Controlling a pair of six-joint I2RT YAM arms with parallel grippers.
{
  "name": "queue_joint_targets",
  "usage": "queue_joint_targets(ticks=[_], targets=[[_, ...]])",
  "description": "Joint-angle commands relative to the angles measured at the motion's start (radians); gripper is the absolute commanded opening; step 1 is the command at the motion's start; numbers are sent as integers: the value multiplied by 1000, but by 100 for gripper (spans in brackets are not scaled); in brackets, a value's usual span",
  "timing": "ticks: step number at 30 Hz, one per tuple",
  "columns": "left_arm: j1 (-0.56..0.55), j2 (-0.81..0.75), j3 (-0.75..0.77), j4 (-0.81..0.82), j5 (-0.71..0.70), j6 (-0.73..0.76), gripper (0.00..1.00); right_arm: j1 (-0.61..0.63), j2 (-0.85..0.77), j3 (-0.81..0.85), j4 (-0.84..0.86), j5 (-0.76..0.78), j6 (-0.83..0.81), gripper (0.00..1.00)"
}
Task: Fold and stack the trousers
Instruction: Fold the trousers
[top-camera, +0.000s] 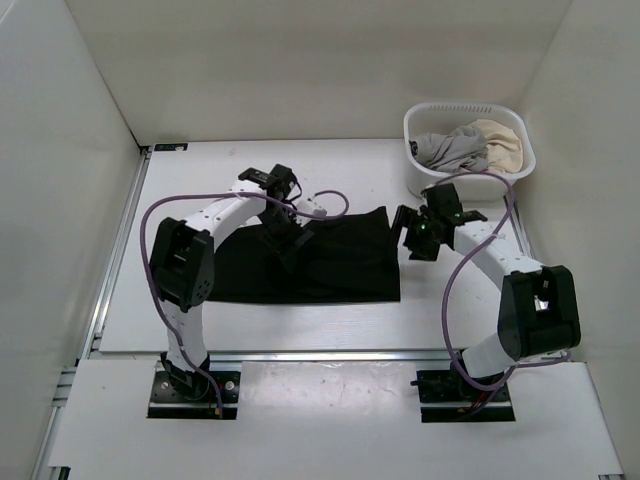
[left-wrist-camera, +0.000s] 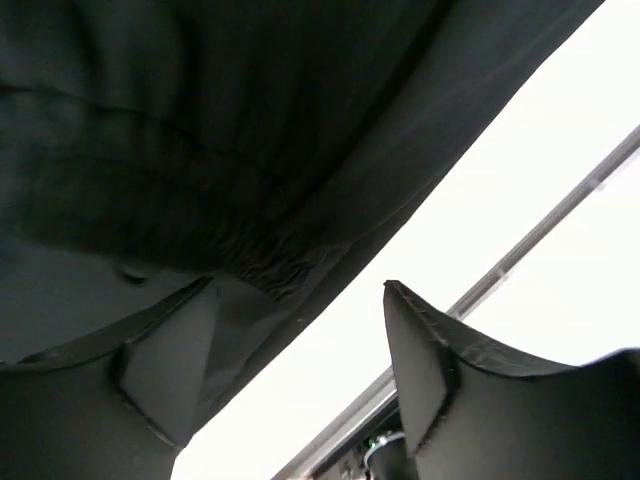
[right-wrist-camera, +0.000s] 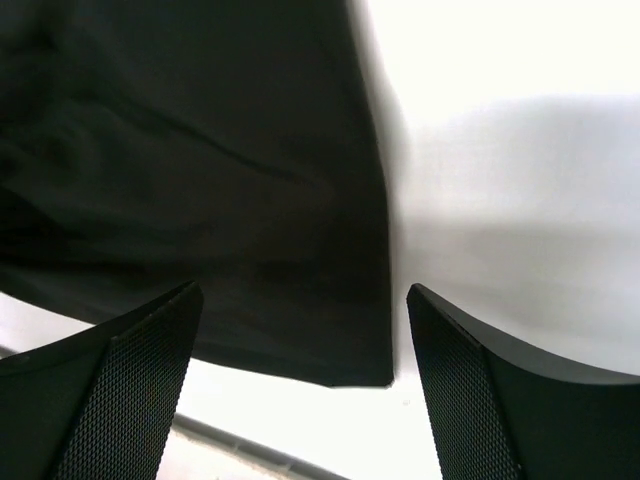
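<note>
Left arm: it rises from its base at the lower left of the top view. The elbow folds at the left and the forearm reaches up and right, with the wrist bent down over the cloth.
Left gripper (top-camera: 290, 238): it sits above the left-centre part of the trousers (top-camera: 340, 265). In the wrist view its fingers (left-wrist-camera: 165, 365) stand wide apart with nothing clamped. One finger is at the cloth's gathered edge, but contact cannot be told.
Trousers: a black folded rectangle lying flat in the middle of the table (top-camera: 250, 175). The long axis runs left to right across the frame, and the far right corner kicks up slightly.
Right gripper (top-camera: 421, 236): just beside the trousers' right short edge and pointing down. It is spread wide and holds nothing, and the cloth's near right corner shows between the fingers (right-wrist-camera: 130, 390) in the wrist view.
Right arm: the base is at the lower right, the elbow is out to the right, and the forearm angles up and left.
Basket (top-camera: 420, 150): white, in the upper right, holding grey and beige cloth.
</note>
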Motion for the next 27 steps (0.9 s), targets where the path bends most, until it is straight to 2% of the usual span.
queue_joint_targets(ticks=[1, 2, 7, 10, 15, 18, 19, 21, 22, 25, 27], targets=[[40, -98, 58, 24, 76, -20, 79, -2, 39, 162, -29, 60, -88, 88], [49, -98, 58, 48, 76, -30, 79, -2, 74, 266, -62, 73, -109, 88], [49, -31, 35, 82, 67, -76, 79, 35, 369, 555, -150, 94, -142, 88], [49, -9, 17, 91, 58, -86, 78, 35, 473, 627, -161, 94, -142, 88], [49, -9, -12, 111, 87, -72, 63, 44, 563, 704, -218, 97, -142, 88], [49, -9, -41, 124, 87, -63, 46, 64, 563, 695, -218, 97, -152, 84], [49, -9, -41, 124, 87, -63, 32, 64, 573, 695, -218, 97, -152, 73], [49, -9, -55, 124, 111, -63, 20, 64, 583, 695, -218, 97, -139, 52], [49, -9, -70, 133, 111, -54, 14, 64, 595, 695, -207, 97, -117, 27], [49, -9, -113, 133, 101, -43, 14, 52, 607, 735, -179, 137, -52, 2], [49, -20, -135, 133, 79, -34, 14, 32, 607, 746, -167, 175, 7, 0]])
